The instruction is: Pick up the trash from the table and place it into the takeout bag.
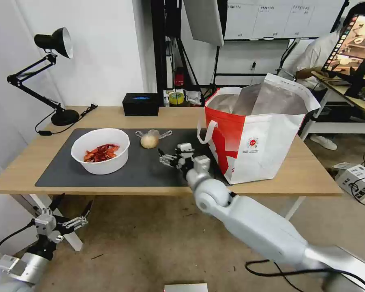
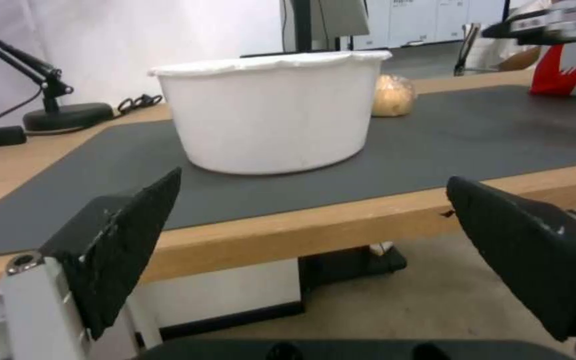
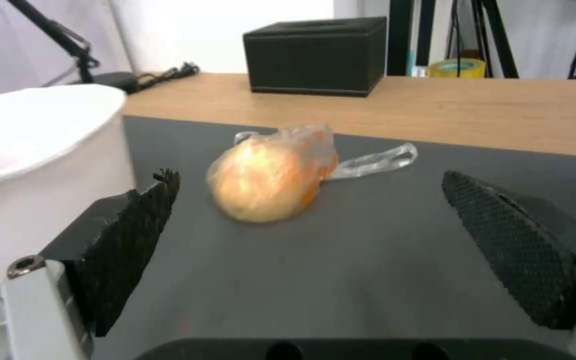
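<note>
Tabletop [image 1: 308, 174] of light wood on white legs, carrying a large dark grey mat [image 1: 61, 170] across its middle; takeout bag [image 1: 263, 142], boxy, white with red panels and silver foil lining, standing upright and open-mouthed on the table's right part, its near corner on the mat's right end, one white loop handle hanging down its left face; right arm reaching from the lower right up over the table's front edge, just left of the bag; white round bowl [image 1: 101, 156] on the mat's left part, red crayfish shells [image 1: 101, 153] lying inside; black tissue box [image 1: 140, 104] at the table's far edge, behind the mat; desk lamp [image 1: 48, 73] with its base on the far left corner; right gripper [image 1: 163, 157] low over the mat, between bowl and bag, fingers [image 3: 135, 225] spread wide and holding nothing, pointing at the clear bag; left gripper [image 1: 71, 207] below the table's front edge at the left, fingers [image 2: 128, 235] likewise wide apart and empty, facing the bowl; clear bag with yellowish lump [image 1: 150, 140] lying on the mat just right of the bowl, apart from it, its knotted ends trailing to either side.
</note>
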`<state>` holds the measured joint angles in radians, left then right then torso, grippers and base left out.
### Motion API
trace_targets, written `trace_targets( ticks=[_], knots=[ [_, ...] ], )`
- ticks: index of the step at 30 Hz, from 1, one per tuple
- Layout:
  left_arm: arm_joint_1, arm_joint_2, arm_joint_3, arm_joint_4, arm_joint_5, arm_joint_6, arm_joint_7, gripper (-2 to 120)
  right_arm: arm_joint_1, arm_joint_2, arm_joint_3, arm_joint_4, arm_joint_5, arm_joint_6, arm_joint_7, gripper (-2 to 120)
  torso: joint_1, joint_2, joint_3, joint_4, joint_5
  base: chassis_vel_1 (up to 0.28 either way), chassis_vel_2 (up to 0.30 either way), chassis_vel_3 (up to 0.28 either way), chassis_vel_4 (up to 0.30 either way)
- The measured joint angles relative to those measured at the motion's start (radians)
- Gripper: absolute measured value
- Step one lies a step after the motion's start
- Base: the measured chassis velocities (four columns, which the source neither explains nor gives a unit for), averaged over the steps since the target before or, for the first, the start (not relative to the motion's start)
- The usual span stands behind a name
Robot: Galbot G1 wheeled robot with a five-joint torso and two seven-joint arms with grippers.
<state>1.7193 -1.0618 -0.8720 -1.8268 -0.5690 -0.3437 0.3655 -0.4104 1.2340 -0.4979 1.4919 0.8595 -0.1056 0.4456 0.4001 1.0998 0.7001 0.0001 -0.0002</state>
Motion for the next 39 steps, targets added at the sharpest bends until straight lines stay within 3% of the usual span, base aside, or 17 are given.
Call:
trace_targets(
  ticks=[12,27,39],
  knots=[
    [-0.029,0.006,0.029,0.014,-0.001,-0.004,-0.001,100,0.189,0.204,-0.060,-0.368,0.024,-0.007,-0.063,100,0.000,0.000,0.000,-0.0001,-0.0001,0.000,0.000,0.000,0.000],
    [-0.033,0.027,0.029,0.033,-0.018,-0.015,0.006,100,0.270,0.312,-0.050,-0.554,0.019,-0.102,-0.120,100,0.000,0.000,0.000,-0.0001,0.0000,0.000,0.000,0.000,0.000],
    [-0.045,0.028,0.034,0.034,-0.022,-0.015,0.007,100,0.304,0.339,-0.060,-0.618,0.016,-0.162,-0.167,100,0.000,0.000,0.000,-0.0001,0.0001,0.000,0.000,0.000,0.000]
  ],
)
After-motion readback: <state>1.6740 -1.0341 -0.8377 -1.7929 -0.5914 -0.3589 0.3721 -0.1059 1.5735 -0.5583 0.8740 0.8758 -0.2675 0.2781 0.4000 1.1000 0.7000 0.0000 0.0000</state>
